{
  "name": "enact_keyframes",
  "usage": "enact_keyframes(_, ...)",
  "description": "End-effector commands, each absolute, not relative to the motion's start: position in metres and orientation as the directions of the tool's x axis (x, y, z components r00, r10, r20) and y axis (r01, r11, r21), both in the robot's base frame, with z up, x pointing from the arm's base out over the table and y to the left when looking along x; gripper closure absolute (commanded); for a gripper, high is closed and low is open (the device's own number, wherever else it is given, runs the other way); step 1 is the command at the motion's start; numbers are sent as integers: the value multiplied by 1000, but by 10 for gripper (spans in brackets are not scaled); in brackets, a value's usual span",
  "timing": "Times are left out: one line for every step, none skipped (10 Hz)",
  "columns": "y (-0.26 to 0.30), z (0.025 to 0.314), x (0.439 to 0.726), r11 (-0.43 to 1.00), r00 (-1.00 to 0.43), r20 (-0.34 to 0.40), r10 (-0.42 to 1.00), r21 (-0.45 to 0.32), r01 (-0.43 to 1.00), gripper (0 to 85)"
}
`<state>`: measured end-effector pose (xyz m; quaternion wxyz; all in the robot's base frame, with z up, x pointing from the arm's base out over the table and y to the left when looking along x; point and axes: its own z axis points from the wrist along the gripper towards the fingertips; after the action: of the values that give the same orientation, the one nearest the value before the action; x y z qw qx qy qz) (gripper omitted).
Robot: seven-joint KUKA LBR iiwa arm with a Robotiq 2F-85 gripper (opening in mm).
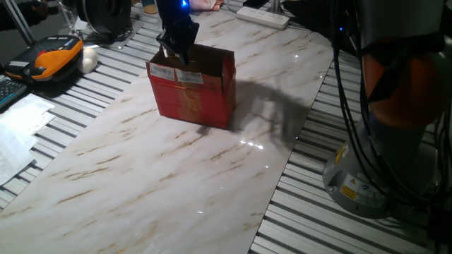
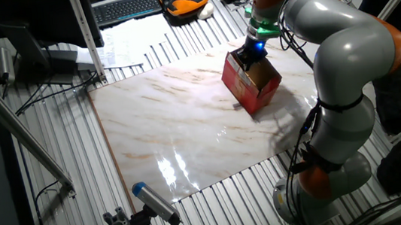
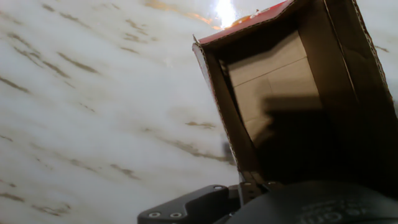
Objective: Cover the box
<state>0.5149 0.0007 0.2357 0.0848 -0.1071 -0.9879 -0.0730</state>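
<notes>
The box (image 1: 192,88) stands upright on the marble-patterned tabletop (image 1: 155,169), toward its far end, with the top open. The tool (image 1: 176,48) hangs directly over the box's near top edge, its dark fingers reaching down to the rim beside the white labels. In the other fixed view the tool (image 2: 254,52) sits at the top of the box (image 2: 250,84), with the grey and orange arm (image 2: 344,43) arching over from the right. The hand view looks down into the box (image 3: 280,99): brown inner walls and a seamed floor, and the near wall's edge running down to the tool's black body at the bottom. The fingertips are hidden, so I cannot tell whether the tool is open or clamped on the wall.
</notes>
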Motion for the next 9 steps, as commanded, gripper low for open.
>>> enact_keyframes(1,236,515,965,-959,196,205,120,231,850)
enact_keyframes(1,236,515,961,-955,200,220,125,247,850)
enact_keyframes(1,236,515,955,-951,209,230,142,262,850)
enact_keyframes(1,236,515,956,-949,215,231,129,262,850)
enact_keyframes(1,236,515,957,-948,215,234,123,264,850)
enact_keyframes(1,236,515,966,-953,206,223,87,244,850)
enact_keyframes(1,236,515,970,-955,205,215,71,234,850)
enact_keyframes(0,238,513,962,-951,213,225,107,252,850)
enact_keyframes(-3,243,506,967,-952,225,208,100,235,850)
